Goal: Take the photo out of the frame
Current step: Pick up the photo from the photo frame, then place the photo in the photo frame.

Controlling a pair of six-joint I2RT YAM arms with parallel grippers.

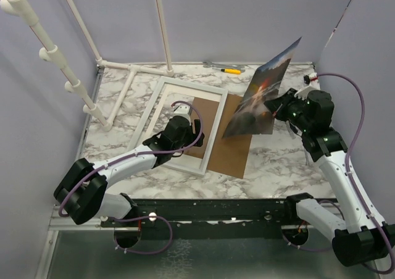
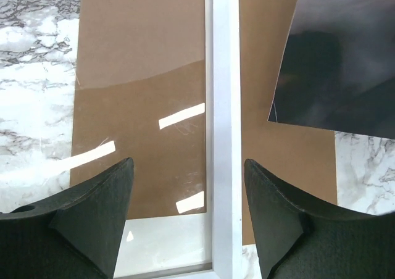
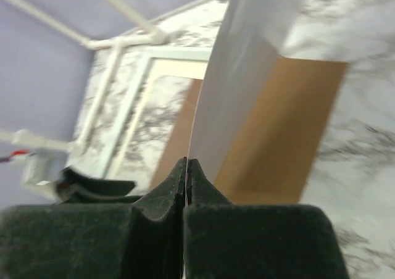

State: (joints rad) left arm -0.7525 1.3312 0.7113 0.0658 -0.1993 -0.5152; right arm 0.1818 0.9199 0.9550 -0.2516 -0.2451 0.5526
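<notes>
Top view. Thin rectangular photo print of a dark landscape with orange glow [image 1: 262,94] up in the air, tilted, long axis rising from low near the centre to high at the back right. Right gripper [image 1: 278,109] pinched on its right-hand edge, so right arm plainly the nearer. Large white rectangular picture frame [image 1: 194,87] flat on the marble-patterned table [image 1: 278,162], just left of the print. Marble seen through its opening, no print in it. Brown fibreboard backing board [image 1: 231,149] lying flat, partly under the frame's right rail. Left gripper [image 1: 184,106] above the frame.

Left wrist view. Left gripper [image 2: 188,165] spread wide, clamped on nothing, straddling the frame's white rail [image 2: 222,106] from above. Backing board [image 2: 142,75] on both sides of that rail. Dark corner of the photo [image 2: 339,63] hanging over the board at upper right, apart from the rail.

Right wrist view. Right gripper [image 3: 186,168] closed tight on the photo [image 3: 247,75], print seen near edge-on, pale side showing. Frame [image 3: 182,54] and board [image 3: 278,124] below and beyond.

Judgement: print looks free of the frame; next, likely setting down on bare marble to the right.
</notes>
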